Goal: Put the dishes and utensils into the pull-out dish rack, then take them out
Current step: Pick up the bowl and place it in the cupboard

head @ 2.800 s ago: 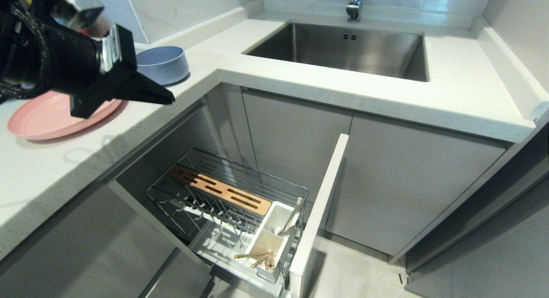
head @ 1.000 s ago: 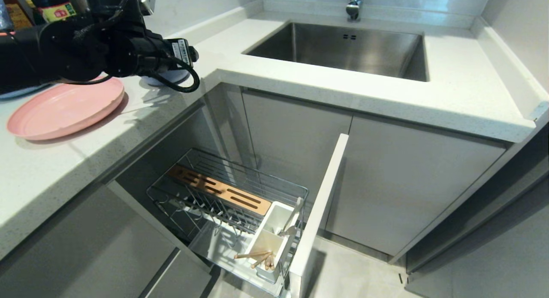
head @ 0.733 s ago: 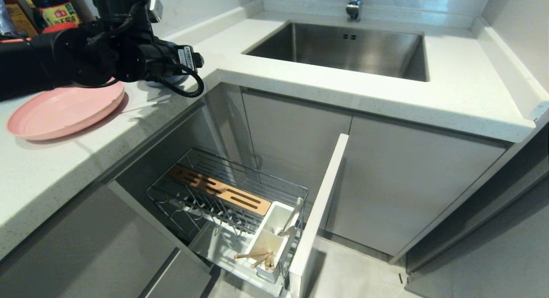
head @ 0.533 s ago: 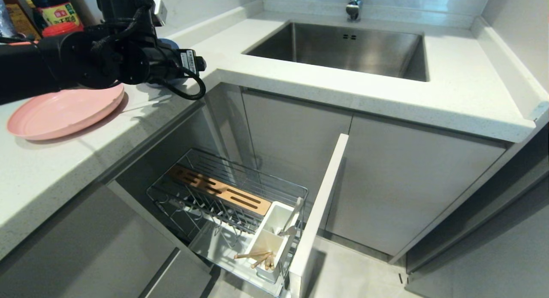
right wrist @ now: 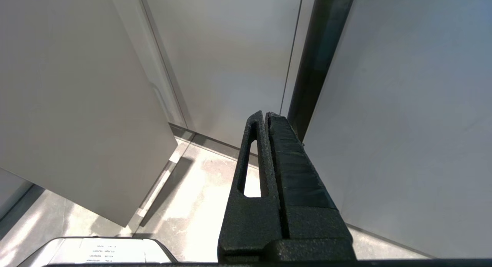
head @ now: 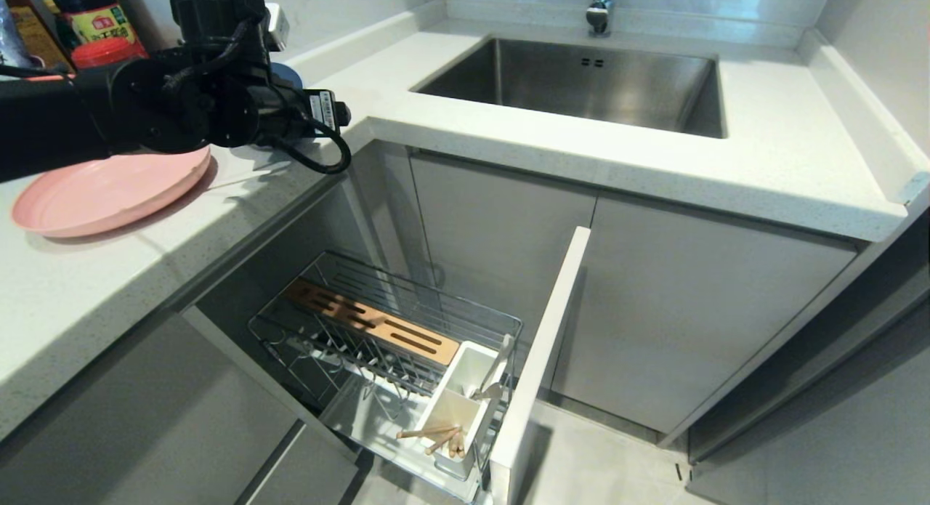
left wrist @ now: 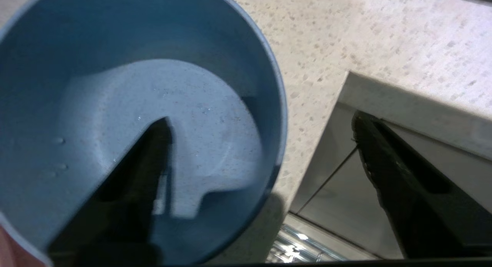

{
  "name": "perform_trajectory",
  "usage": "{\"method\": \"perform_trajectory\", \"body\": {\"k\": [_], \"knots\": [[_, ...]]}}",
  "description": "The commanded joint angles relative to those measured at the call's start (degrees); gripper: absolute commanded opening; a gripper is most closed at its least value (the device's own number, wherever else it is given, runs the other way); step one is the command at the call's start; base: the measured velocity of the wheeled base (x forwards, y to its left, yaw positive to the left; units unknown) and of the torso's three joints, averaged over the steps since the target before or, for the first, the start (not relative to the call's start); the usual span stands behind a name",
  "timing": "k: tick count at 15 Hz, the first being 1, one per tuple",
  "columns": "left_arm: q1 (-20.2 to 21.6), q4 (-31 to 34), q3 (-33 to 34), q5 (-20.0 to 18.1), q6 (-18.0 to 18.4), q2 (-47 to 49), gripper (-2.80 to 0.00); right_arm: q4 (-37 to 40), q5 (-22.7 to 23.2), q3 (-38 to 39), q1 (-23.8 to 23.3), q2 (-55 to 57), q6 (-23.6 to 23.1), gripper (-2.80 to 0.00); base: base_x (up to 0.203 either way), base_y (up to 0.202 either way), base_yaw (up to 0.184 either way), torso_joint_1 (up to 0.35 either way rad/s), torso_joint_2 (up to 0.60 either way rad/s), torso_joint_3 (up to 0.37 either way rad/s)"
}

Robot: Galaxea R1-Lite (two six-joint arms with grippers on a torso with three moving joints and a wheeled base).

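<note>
The pale blue-grey bowl (left wrist: 134, 86) stands on the speckled counter near its edge. My left gripper (left wrist: 261, 119) is open and points slightly down at it, one finger (left wrist: 146, 163) inside the bowl and the other (left wrist: 403, 174) outside, past the counter edge. In the head view my left arm (head: 182, 112) hides most of the bowl (head: 285, 73). The pink plate (head: 109, 189) lies beside it on the counter. Below, the pull-out dish rack (head: 341, 345) stands open; chopsticks (head: 436, 438) and metal utensils (head: 496, 374) sit in its white box (head: 465, 389). My right gripper (right wrist: 265, 115) is shut and parked low by the cabinet doors.
A steel sink (head: 581, 83) with a faucet (head: 600, 7) lies at the back. Sauce bottles (head: 91, 18) stand at the far left by the wall. A slotted wooden board (head: 370, 320) lies in the rack. The rack's pale front panel (head: 541, 360) juts out over the floor.
My left arm has swung from above the pink plate to the bowl, gripper now nearly level. Over the last second it edged a little right and lower. Nothing else moved.
</note>
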Motion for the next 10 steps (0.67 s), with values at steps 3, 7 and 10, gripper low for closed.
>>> {"method": "perform_trajectory", "body": {"k": [3,7,10], "knots": [[0.01,0.08,0.00,0.24,0.17,0.04,-2.80,-0.01,-0.04,0.00,0.02,0.02,-0.04,-2.80,0.000,0.000,0.000,0.000,0.00,0.000],[-0.06,0.27,0.07,0.25,0.12,-0.14,-2.80,-0.01,0.00,0.00,0.02,0.02,-0.04,-2.80,0.000,0.000,0.000,0.000,0.00,0.000],[-0.16,0.33,0.09,0.25,-0.18,-0.36,-2.80,-0.01,0.00,0.00,0.02,0.02,-0.04,-2.80,0.000,0.000,0.000,0.000,0.00,0.000]]}}
